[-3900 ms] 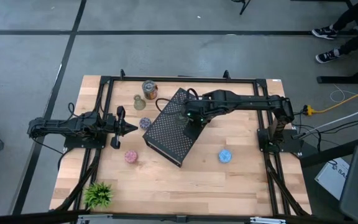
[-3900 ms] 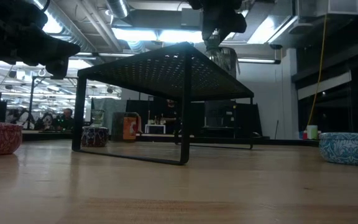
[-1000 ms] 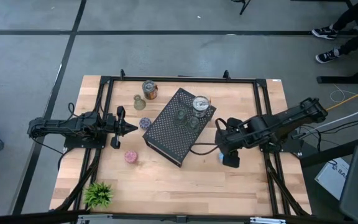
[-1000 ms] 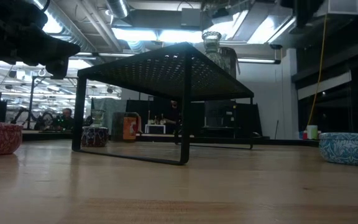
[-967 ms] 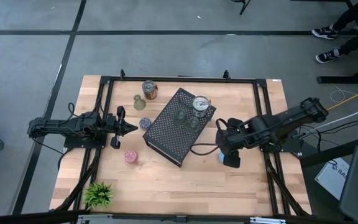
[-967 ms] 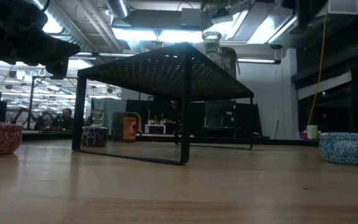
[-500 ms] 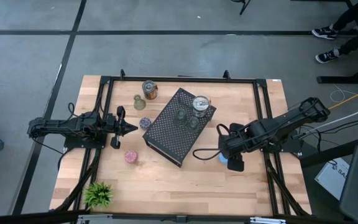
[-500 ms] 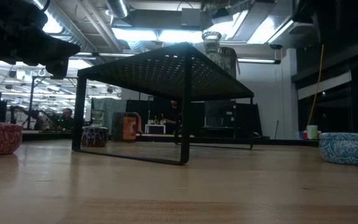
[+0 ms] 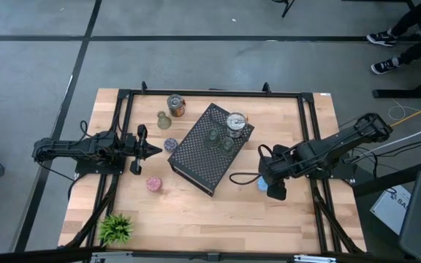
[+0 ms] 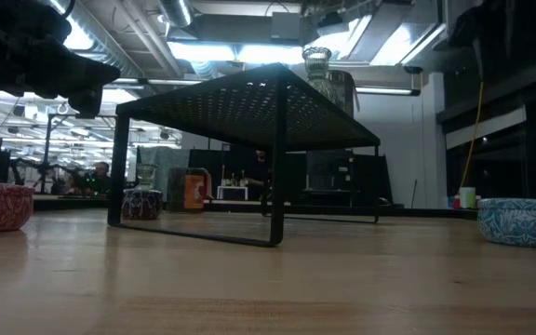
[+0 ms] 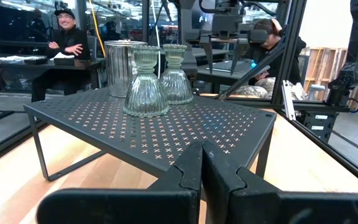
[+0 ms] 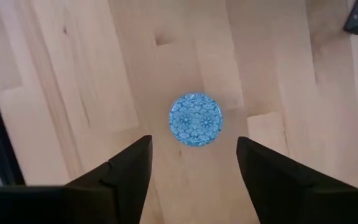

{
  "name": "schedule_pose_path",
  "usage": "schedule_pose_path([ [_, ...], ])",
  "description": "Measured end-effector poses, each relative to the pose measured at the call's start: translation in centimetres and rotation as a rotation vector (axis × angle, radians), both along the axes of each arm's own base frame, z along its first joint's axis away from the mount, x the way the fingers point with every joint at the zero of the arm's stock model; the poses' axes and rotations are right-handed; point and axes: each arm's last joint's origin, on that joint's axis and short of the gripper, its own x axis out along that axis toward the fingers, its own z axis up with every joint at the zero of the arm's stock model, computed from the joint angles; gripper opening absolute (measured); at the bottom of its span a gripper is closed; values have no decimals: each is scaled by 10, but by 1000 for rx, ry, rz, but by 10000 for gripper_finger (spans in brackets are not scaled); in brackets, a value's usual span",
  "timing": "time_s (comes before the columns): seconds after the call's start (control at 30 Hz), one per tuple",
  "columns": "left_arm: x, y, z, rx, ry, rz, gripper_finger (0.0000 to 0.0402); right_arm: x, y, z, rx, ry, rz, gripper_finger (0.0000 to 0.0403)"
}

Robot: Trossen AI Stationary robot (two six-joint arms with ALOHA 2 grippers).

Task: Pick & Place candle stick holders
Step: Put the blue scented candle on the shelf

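Note:
A sparkly blue round holder [image 12: 195, 119] sits on the wood at the table's right, also in the high view [image 9: 262, 185] and the low view [image 10: 521, 221]. My right gripper [image 12: 193, 148] hangs above it, open, pointing down, one finger on either side, touching nothing. My left gripper [image 9: 149, 151] waits shut at the table's left. A silver can [image 9: 235, 122] and two olive-green glass holders [image 9: 212, 134] stand on the black perforated shelf [image 9: 199, 157]. A copper can [image 9: 175, 104], an olive-green holder [image 9: 164, 120], a purple round [image 9: 170, 144] and a pink round [image 9: 153, 183] stand on the table.
The black shelf stands slantwise mid-table, between the two arms. A small green plant [image 9: 115, 228] is at the near left corner. Black frame rails [image 9: 210, 93] run along the table's far and side edges. People show in the room behind the table [image 11: 67, 40].
My right gripper has moved from over the black shelf to over the blue holder with its fingers open. The holders and the shelf have kept still.

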Motion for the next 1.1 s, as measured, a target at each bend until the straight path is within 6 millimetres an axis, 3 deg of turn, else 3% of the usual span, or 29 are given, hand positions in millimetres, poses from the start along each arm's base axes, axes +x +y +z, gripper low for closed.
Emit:
schedule_pose_path([
  [0.27, 0, 0, 0, 0, 0, 0, 2, -14, -7, -13, 0, 23, -58, 286],
  [0.47, 0, 0, 0, 0, 0, 0, 2, -13, -7, -19, -19, 14, -71, 315],
  [1.1, 0, 0, 0, 0, 0, 0, 2, -9, -3, -18, -7, -36, 20, 332],
])
